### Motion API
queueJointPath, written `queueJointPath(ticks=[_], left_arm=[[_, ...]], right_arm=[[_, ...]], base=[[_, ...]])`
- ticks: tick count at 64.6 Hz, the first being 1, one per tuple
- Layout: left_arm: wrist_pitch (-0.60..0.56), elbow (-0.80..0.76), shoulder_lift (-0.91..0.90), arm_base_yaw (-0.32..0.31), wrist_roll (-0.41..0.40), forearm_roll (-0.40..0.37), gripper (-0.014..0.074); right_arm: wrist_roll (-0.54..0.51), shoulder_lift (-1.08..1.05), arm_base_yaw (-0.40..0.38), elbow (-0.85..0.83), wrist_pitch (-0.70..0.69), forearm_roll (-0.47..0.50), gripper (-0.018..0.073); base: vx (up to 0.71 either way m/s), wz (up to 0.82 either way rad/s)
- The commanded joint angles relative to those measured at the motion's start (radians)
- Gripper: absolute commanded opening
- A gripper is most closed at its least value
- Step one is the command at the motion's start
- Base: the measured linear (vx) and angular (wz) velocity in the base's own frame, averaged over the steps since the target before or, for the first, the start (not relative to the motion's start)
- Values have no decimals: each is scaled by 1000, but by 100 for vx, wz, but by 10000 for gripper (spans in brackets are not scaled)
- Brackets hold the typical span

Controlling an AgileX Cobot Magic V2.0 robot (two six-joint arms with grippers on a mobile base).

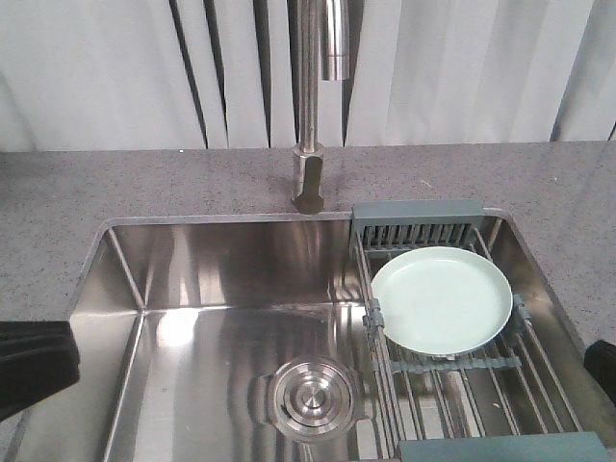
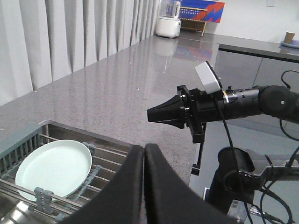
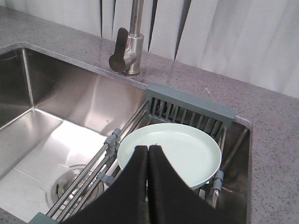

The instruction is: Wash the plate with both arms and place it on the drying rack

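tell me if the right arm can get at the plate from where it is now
Probably yes. The plate lies flat and uncovered on the rack, directly ahead of the right claw, with nothing between them. The claw is shut, so it would need to open first.

The left half of the sink [image 1: 192,289] is lying open, only the round steel drain [image 1: 310,397] sitting low on its floor. The drying rack [image 1: 452,371] is spanning the right half, and the plate [image 1: 441,298] is lying flat on its rods toward the back, just in front of the rear end piece. The tap [image 1: 310,106] is standing at the back edge, its spout overhanging near the rack's left rail. The bench [image 1: 115,188] is running bare behind. The right gripper [image 3: 148,151], jaws pressed together, is hovering near the sink's right edge; the left gripper [image 2: 144,148], jaws likewise together, is hanging beyond the sink's corner.
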Motion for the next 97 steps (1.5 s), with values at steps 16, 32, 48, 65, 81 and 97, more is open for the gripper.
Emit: queueJointPath(ticks=[16,32,48,65,81,97], left_arm=[[36,-23,-2,2,-3,-19,-6],[283,-23,-2,2,-9,-412,-6],[291,5,-2,2,193,-541,-6],[303,315,-16,-4,828,-875,-6],[793,558,-16,-61,936,-1414,-6],[878,767,-26,-73,977,-1343,-6]], right_arm=[[-7,7,1,-28,-63,10,-5],[-7,7,1,-28,-63,10,-5],[-7,7,1,-28,-63,10,-5],[-8,7,1,-28,-63,10,-5],[-8,7,1,-28,-63,10,-5],[-8,7,1,-28,-62,10,-5]], base=[[0,0],[0,0],[0,0],[0,0],[0,0],[0,0]])
